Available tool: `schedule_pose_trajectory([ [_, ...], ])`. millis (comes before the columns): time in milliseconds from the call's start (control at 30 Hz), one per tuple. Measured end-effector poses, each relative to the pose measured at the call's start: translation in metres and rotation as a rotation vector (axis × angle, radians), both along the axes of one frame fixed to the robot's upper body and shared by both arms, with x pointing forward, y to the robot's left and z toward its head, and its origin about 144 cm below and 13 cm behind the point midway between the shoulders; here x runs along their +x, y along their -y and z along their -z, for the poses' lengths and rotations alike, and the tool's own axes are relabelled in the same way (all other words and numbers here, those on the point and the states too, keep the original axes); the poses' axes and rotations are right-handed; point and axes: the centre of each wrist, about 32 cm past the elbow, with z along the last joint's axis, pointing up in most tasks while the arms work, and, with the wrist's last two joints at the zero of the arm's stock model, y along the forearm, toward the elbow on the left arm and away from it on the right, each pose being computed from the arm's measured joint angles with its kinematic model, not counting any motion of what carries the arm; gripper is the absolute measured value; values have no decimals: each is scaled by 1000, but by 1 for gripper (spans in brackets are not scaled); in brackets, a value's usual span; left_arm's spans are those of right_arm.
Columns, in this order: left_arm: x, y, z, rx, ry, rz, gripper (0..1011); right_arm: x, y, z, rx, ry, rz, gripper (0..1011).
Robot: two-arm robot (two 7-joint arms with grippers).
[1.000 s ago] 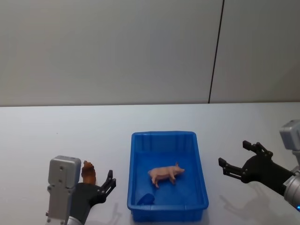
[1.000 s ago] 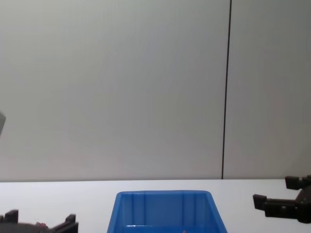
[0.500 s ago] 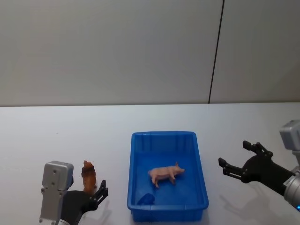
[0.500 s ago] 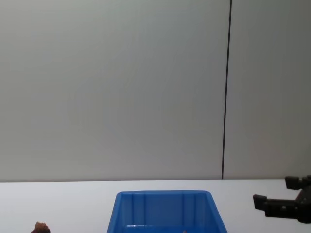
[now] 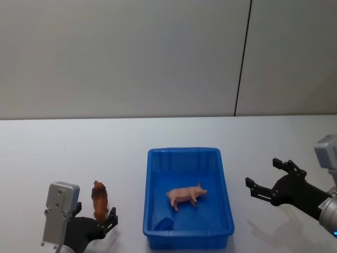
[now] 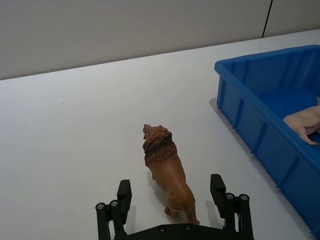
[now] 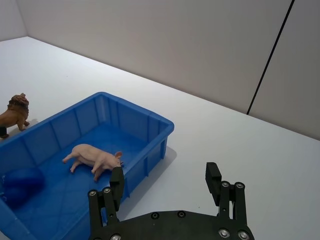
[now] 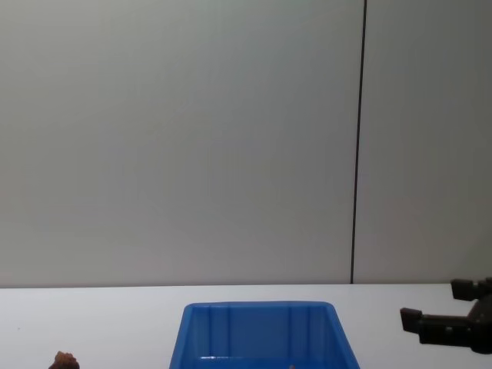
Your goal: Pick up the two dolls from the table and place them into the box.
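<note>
A brown lion doll (image 5: 99, 199) stands upright on the white table (image 5: 63, 147), left of the blue box (image 5: 184, 152). My left gripper (image 5: 101, 219) is open just behind it. In the left wrist view the lion doll (image 6: 165, 167) has its hindquarters between the spread fingers (image 6: 124, 192) of the left gripper (image 6: 170, 191), untouched. A pink pig doll (image 5: 186, 195) lies inside the box. My right gripper (image 5: 262, 173) hovers open over the table, right of the box. The right wrist view shows the right gripper (image 7: 165, 175), the pig doll (image 7: 95, 155) and the lion doll (image 7: 15, 112).
A dark blue lump (image 5: 164, 224) lies in the box's near left corner. In the chest view the box's far wall (image 8: 261, 311) sits at the bottom centre, and the right gripper (image 8: 430, 302) at the right edge. A grey wall stands behind the table.
My left gripper has dropped lower and drawn back toward me, leaving the lion standing in plain view ahead of its fingers. The right arm, box and pig have not moved.
</note>
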Motion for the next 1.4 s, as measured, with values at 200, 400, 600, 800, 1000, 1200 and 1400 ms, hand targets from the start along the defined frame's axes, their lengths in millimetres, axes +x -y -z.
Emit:
schedule_pose_trajectory([
  [200,8,-6,4,8,-14,14,927,0,0,0,0,0,0,1001],
  [400,16,-10,5,24,-25,28,760,0,0,0,0,0,0,1001],
  [600,21,-13,6,41,-35,40,564,0,0,0,0,0,0,1001],
  [800,25,-16,6,53,-35,54,391,0,0,0,0,0,0,1001],
  [1000,28,-16,2,69,-11,75,361,0,0,0,0,0,0,1001],
  [1200,32,-13,-8,88,36,110,361,0,0,0,0,0,0,1001],
  [1400,39,-7,-24,114,107,168,361,0,0,0,0,0,0,1001],
])
